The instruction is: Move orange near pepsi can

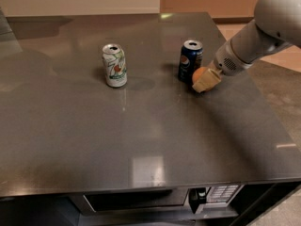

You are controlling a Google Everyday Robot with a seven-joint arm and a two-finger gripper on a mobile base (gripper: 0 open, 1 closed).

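The orange [198,73] sits low at the table surface just right of the dark blue pepsi can [190,60], very close to it or touching it. The can stands upright at the table's right centre. My gripper [205,81] reaches in from the right on a white arm [263,27]. Its beige tip covers the orange's lower right side, so only the upper left part of the fruit shows.
A white-and-green can [114,65] stands upright to the left of the pepsi can. The dark grey table [141,135] ends at a front edge with a microwave [155,199] beneath it. The table's right edge lies just past my arm.
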